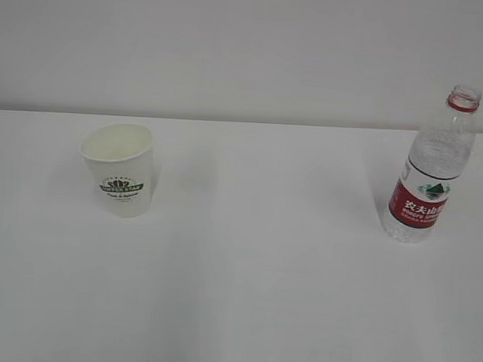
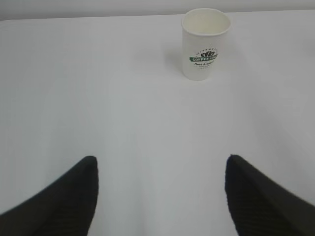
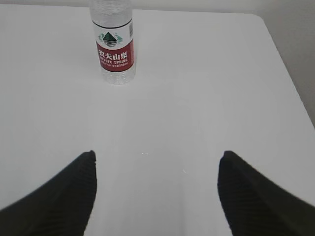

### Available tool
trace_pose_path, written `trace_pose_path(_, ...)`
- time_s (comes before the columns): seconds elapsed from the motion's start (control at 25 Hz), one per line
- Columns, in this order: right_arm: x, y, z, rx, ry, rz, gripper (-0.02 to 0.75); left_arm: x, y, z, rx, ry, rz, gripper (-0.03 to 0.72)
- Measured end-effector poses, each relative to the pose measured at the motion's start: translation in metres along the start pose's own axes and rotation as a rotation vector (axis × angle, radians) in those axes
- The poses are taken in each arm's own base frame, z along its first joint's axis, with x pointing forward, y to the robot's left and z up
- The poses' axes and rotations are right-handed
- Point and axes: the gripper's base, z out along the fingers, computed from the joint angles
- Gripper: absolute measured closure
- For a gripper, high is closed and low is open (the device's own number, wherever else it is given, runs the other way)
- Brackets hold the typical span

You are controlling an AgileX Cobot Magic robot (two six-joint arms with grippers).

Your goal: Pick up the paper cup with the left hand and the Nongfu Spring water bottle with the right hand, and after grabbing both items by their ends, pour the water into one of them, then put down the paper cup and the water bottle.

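A: Largest first: the white table point(image 1: 243, 296) fills the lower two thirds of the exterior view, bare except for two things. The Nongfu Spring water bottle point(image 1: 432, 172) stands upright at the right edge, uncapped, its red neck ring showing. The paper cup point(image 1: 119, 169) sits upright at centre left, well apart from it.

B: And the arms?

A: Neither appears in the exterior view. The left hand point(image 2: 160, 189) shows only in its wrist view, fingers spread wide at the bottom corners, nothing between them. The right hand point(image 3: 157, 184) looks the same in its own view: released, empty.

B: What might go wrong from here?

A: The bottle has no cap, so a tilted or hard grab could likely slosh the water out early. The cup looks light and tapered; a finger clipping its rim would probably tip or crush it. In the left wrist view the cup point(image 2: 205, 43) lies toward the upper right, off the gripper's centreline, so a straight advance may miss.

B: What does one view give that others lack?

A: The right wrist view shows the label point(image 3: 114, 53) squarely and the table's rounded corner at upper right, but cuts off the bottle's mouth.
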Motion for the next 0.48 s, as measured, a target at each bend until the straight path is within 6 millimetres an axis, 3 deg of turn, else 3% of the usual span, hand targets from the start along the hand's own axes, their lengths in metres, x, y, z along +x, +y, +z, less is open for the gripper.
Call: trace_pose_path(0.48, 0.0, 0.0, 0.0, 0.0, 0.0, 0.0, 0.158, 0.0, 0.0, 0.0, 0.0, 0.0, 0.0, 0.101)
